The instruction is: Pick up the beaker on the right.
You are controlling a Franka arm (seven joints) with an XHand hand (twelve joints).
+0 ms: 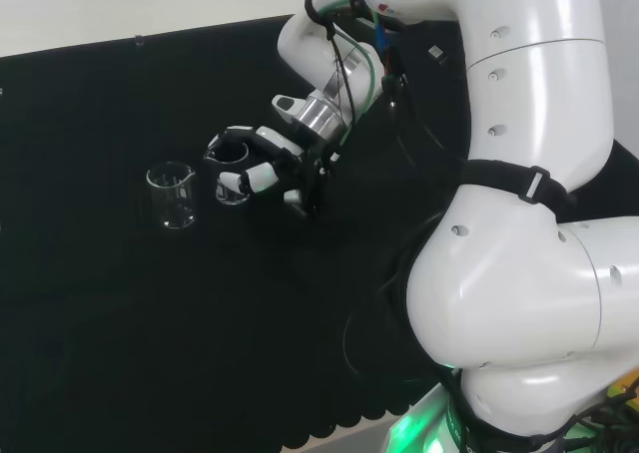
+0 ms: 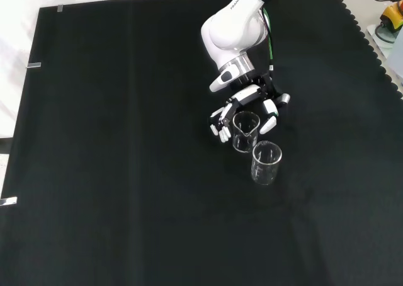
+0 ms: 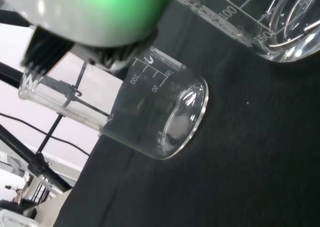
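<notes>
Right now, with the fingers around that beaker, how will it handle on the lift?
Likely slippery: the beaker is smooth clear glass, and the hand has fingers curled round its upper wall. Probably light, since it looks empty. Fragile too, and the second beaker stands close, so a sideways swing could knock the two together.

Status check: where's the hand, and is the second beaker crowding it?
Hand curled round one beaker, beaker on the cloth. Other beaker upright close beside it, apart in head view.
</notes>
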